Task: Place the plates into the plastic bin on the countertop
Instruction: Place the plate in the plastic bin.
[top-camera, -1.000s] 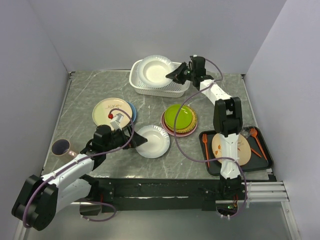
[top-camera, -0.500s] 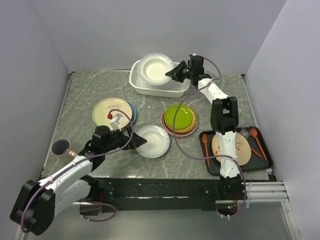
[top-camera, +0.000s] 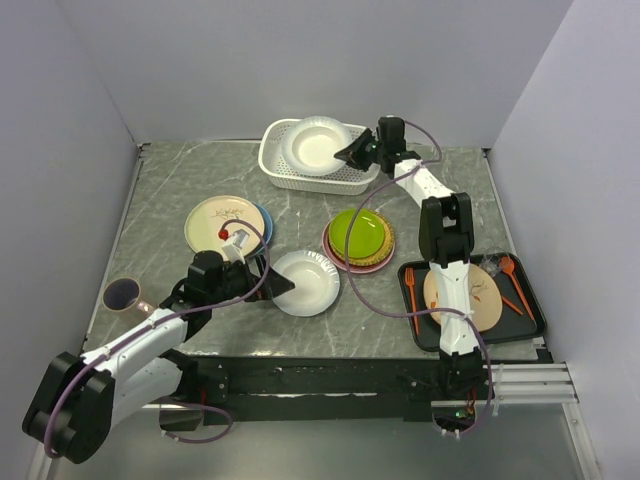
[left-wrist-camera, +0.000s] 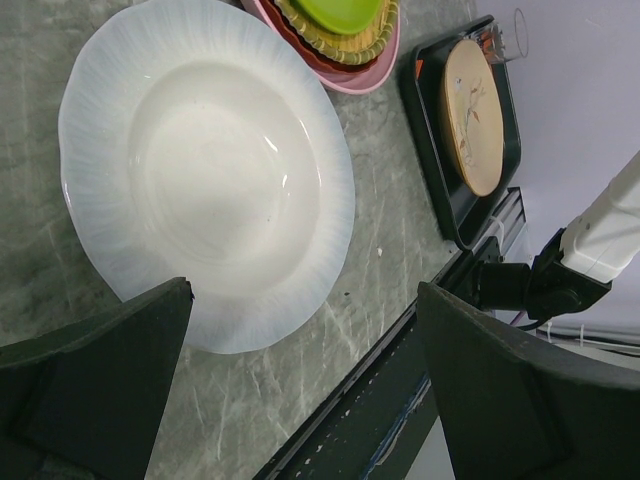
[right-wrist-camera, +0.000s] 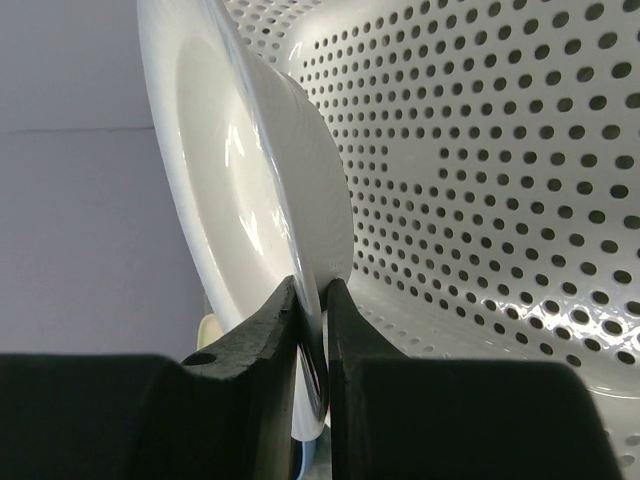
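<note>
Plate 1 (top-camera: 316, 145) gripped by right claw (top-camera: 349, 153) in plastic bin (top-camera: 290, 180), plate 2 (top-camera: 310, 285) (white) before splayed left claw (top-camera: 279, 284)

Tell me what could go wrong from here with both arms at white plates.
1. The right claw pinches only the thin rim of the tilted white plate in the plastic bin; it might slip or land hard on release.
2. The left claw is open at the rim of the second white plate; a shallow approach could shove it toward the plate stack.
</note>
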